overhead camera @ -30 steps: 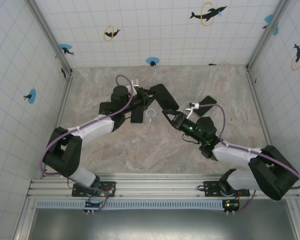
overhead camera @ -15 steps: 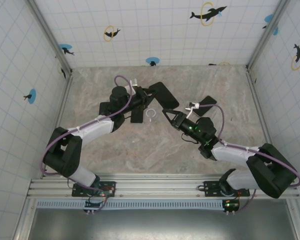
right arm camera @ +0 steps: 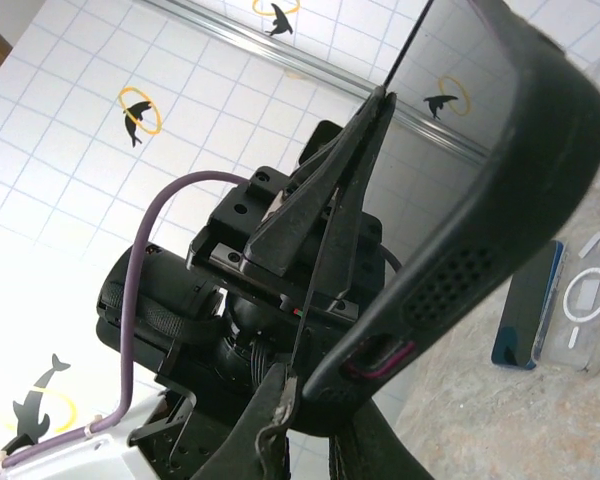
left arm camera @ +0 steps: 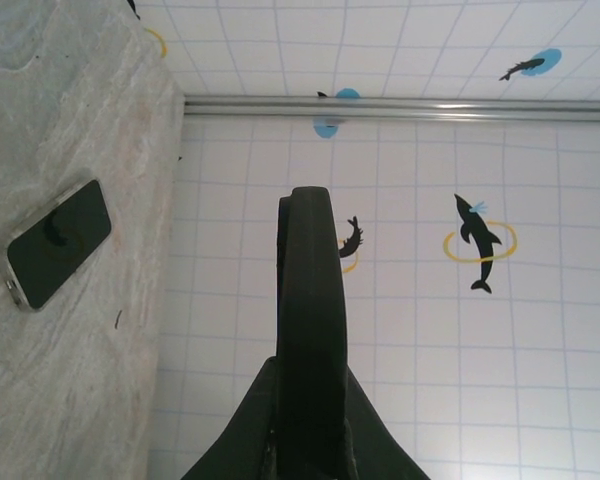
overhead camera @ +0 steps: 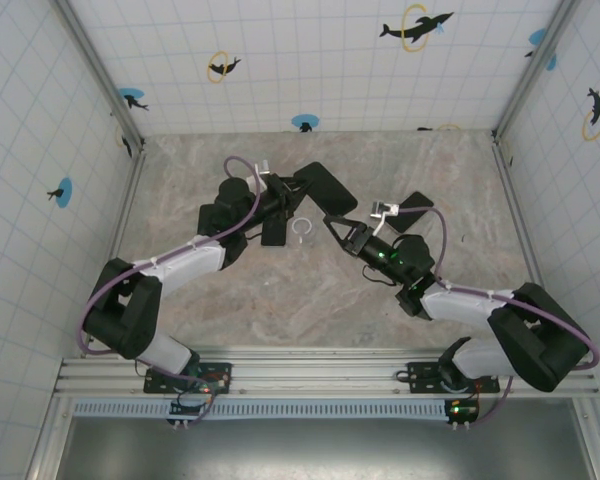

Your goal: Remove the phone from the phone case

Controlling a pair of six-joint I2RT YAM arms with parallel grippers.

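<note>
Both arms are on the black case (overhead camera: 325, 190), held up off the table (overhead camera: 400, 160) at about 12 o'clock from its centre. The left end effector (overhead camera: 288, 190) comes in from the case's 9 o'clock side and is clamped tight on one end. From its wrist camera the case runs edge-on, straight up between the closed fingers. The right end effector (overhead camera: 338, 226) is at the case's 5 o'clock corner, fingers pinched onto it.

Up close from the right wrist, there's a grid of speaker holes in the case's rim, and beside them a port cut-out lined in pink. The phone (right arm camera: 450, 60) looks to be seated in the case, its glossy face mirroring the tiled wall, though at this glancing angle I can't say how deep it sits.

Down on the table, a silver phone (overhead camera: 412, 212) lies screen up at 3 o'clock from the case, well apart. At 7 o'clock a blue phone (overhead camera: 273, 232) lies just beside a clear case (overhead camera: 300, 229). That one is empty and marked with a white ring and bar. Any lettering is too small to read.
</note>
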